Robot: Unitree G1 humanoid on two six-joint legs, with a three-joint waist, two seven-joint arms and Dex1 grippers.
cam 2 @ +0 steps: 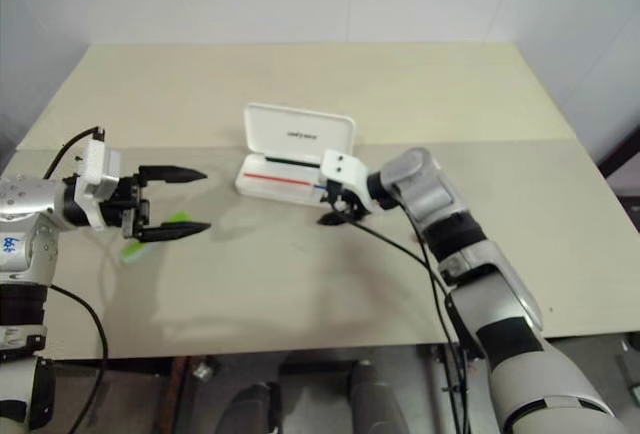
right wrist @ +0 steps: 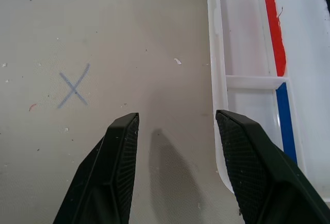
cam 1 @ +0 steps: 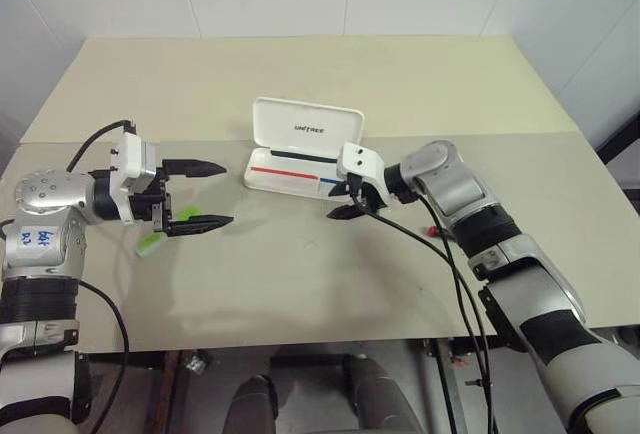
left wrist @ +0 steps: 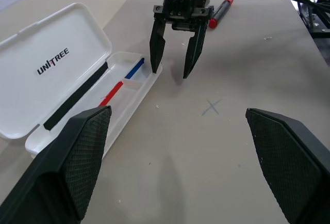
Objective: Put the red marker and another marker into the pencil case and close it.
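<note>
Pencil case sitting open mid-table, lid up toward the far side, tray empty apart from the printed red and blue lines. Right gripper hanging just off the tray's near right corner, jaws part open with nothing between them. Red marker lying on the table behind that gripper, toward the right arm's side, partly tucked under the forearm in the head views. Left gripper spread wide and empty, out to the left of the case, with the green marker on the table right under and behind its lower finger.

Probably at the pick-up stage, neither marker in yet. For the red one: better to back the right gripper away from the case rim first, turn toward the marker, straddle the barrel across its middle and pinch square so it doesn't roll. Then drop it lengthwise into the tray, low, no tossing.

Room-wise: plenty of bare table in front around the pencilled X, good spot to swing through. Worth watching the tray corner next to the right fingertip, and the cable trailing off the right wrist
</note>
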